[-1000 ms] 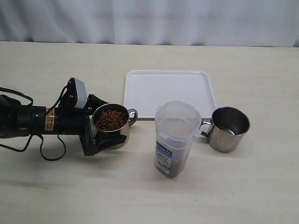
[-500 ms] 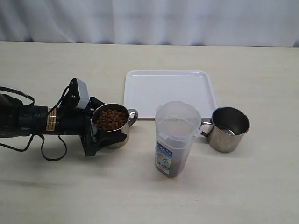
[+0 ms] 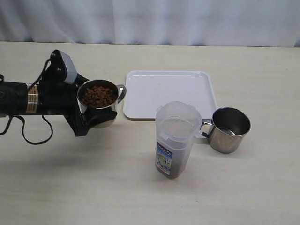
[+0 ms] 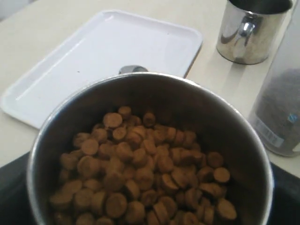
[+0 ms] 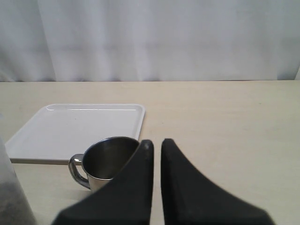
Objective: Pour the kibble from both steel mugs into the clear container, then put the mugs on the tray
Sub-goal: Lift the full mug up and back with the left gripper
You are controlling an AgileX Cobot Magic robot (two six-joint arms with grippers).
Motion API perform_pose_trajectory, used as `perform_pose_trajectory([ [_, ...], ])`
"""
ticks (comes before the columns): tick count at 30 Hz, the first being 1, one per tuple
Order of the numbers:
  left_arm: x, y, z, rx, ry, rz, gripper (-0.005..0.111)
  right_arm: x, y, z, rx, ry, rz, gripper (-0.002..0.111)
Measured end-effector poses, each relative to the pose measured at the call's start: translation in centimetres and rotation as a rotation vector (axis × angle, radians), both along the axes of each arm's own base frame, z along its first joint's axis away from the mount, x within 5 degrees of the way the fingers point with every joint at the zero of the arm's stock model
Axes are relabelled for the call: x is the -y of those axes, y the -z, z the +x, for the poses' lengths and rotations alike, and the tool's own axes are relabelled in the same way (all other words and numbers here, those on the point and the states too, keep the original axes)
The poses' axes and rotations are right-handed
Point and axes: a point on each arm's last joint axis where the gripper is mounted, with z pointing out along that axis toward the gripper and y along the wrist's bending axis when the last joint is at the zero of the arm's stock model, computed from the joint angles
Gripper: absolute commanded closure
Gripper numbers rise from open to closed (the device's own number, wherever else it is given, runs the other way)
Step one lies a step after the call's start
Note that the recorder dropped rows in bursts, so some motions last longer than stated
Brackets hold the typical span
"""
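Note:
My left gripper [image 3: 95, 104] is shut on a steel mug [image 3: 97, 96] and holds it upright above the table, left of the tray [image 3: 169, 93]. Reddish-brown kibble [image 4: 145, 164] fills that mug. The clear container [image 3: 177, 138] stands in front of the tray with a dark layer of kibble at its bottom. The second steel mug [image 3: 229, 129] sits to the container's right and looks empty. My right gripper [image 5: 156, 143] is shut with nothing between its fingers. It hangs in front of that empty mug [image 5: 105, 161] and is out of the exterior view.
A white curtain runs along the table's far edge. The left arm's black body and cables [image 3: 28, 101] lie over the left part of the table. Bare tabletop [image 3: 140, 197] stretches in front of the container.
My left gripper has lifted the kibble-filled mug off the table and carried it up and to the left in the exterior view. The container and the other mug stayed put.

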Motion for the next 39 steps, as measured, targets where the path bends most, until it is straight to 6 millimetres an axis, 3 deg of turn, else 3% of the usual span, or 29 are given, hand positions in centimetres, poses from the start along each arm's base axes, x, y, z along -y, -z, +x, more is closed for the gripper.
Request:
perform_pose_trajectory([
  [5,0.3,-5.7,-2.3,0.151,-0.083,0.073,0.107,0.0,0.0,0.0,0.0,0.0,0.0,0.104],
  [11,1.4,-8.5,-4.4,0.233,-0.083,0.068,0.107,0.0,0.0,0.0,0.0,0.0,0.0,0.104],
  [32,5.8,-11.2,-6.0,0.315,-0.218,0.229,0.107,0.0,0.0,0.0,-0.002,0.0,0.0,0.104],
  [39,6.2,-11.1,-6.6,0.325,-0.227,0.268,0.107,0.0,0.0,0.0,-0.002,0.0,0.0,0.104],
])
